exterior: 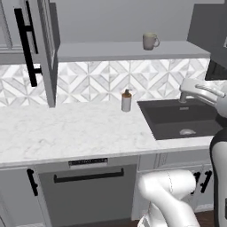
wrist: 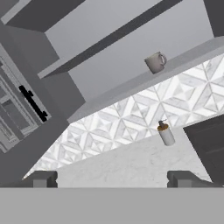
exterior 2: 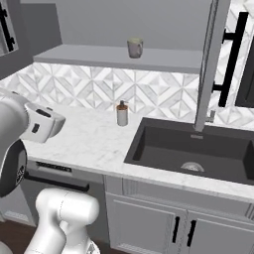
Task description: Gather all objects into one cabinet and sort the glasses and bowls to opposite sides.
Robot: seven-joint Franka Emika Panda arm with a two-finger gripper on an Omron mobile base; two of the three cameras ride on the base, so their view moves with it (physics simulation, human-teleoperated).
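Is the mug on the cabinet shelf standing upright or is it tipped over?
Upright. The mug stands on its base on the grey shelf, rim facing up and handle to the side.

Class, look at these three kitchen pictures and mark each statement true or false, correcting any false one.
1. A mug stands upright on the cabinet shelf. True.
2. The soap dispenser lies tipped over in the sink. False: it stands upright on the counter, left of the sink.
3. The claw is shut on the mug. False: it is open, holding nothing, well away from the mug.
4. The cabinet door with the black bar handle stands open. True.
5. The backsplash has a diamond pattern. True.
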